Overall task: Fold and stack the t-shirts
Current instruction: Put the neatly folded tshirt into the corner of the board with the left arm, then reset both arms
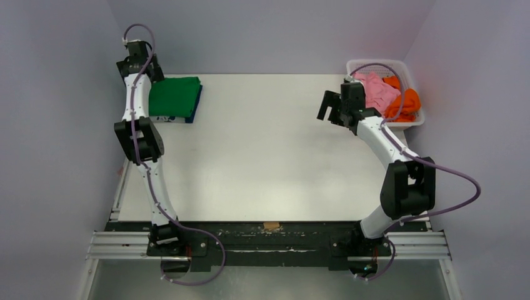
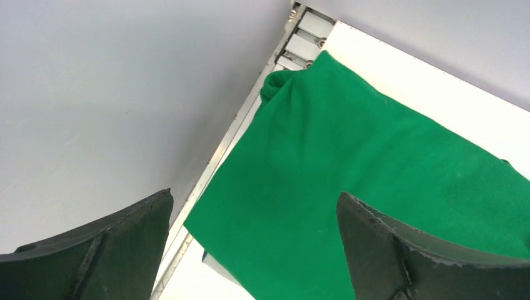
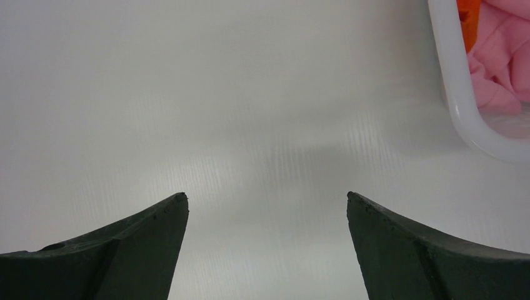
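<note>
A folded bright green t-shirt (image 1: 175, 97) lies at the table's far left, stacked on a navy blue one whose edge (image 1: 197, 106) shows at its right side. In the left wrist view the green t-shirt (image 2: 350, 175) fills the middle. My left gripper (image 2: 256, 203) is open and empty, held above the green shirt's left edge. Pink t-shirts (image 1: 377, 89) and orange ones (image 1: 407, 101) lie crumpled in a white basket (image 1: 412, 124) at the far right. My right gripper (image 1: 329, 105) is open and empty, hovering over bare table just left of the basket (image 3: 451, 87).
A metal rail (image 2: 219, 156) runs along the table's left edge beside the green shirt. Grey walls enclose the table on three sides. The arm bases sit on a black rail (image 1: 269, 237) at the near edge.
</note>
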